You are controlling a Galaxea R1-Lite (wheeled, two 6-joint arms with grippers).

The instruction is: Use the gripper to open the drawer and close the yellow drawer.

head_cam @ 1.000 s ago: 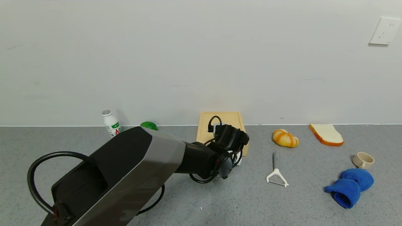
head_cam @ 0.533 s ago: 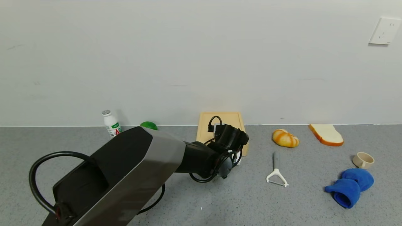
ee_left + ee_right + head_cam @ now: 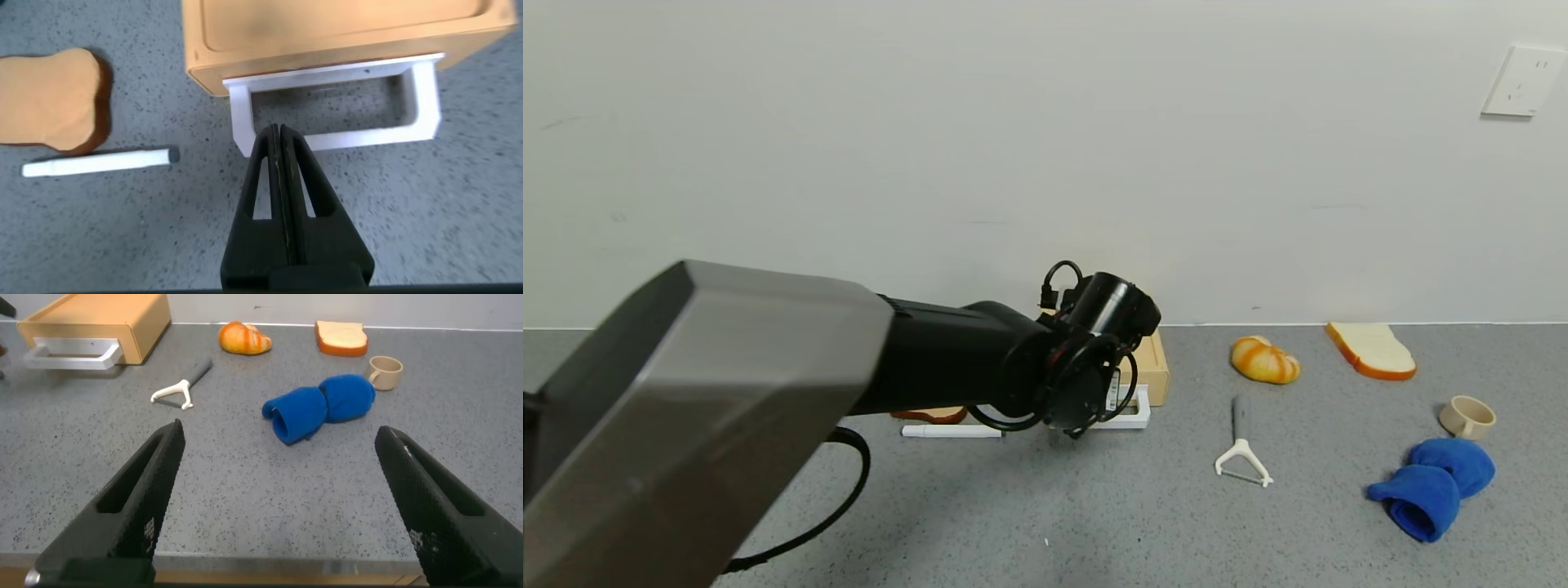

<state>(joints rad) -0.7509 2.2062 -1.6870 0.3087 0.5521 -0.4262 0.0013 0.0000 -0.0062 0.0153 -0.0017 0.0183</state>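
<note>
The pale yellow-tan drawer point(image 3: 327, 37) stands against the wall, its tray pushed in and its white loop handle point(image 3: 417, 98) lying in front on the counter. It also shows in the head view point(image 3: 1152, 367) and in the right wrist view point(image 3: 98, 331). My left gripper point(image 3: 278, 131) is shut and empty. Its tips hang over the handle's front bar near one corner. In the head view the black hand point(image 3: 1086, 384) covers most of the drawer. My right gripper point(image 3: 279, 433) is open and empty, low over the counter's front edge, far from the drawer.
A brown toast slice point(image 3: 49, 110) and a white marker point(image 3: 98, 162) lie beside the drawer. To its right lie a croissant point(image 3: 1264, 359), a white bread slice point(image 3: 1372, 349), a peeler point(image 3: 1241, 457), a cup point(image 3: 1467, 416) and a blue cloth point(image 3: 1433, 486).
My left arm has risen and swung up, lifting the hand off the drawer's front. The arm now hides the bottle and the green thing. The handle, marker and brown toast now show.
</note>
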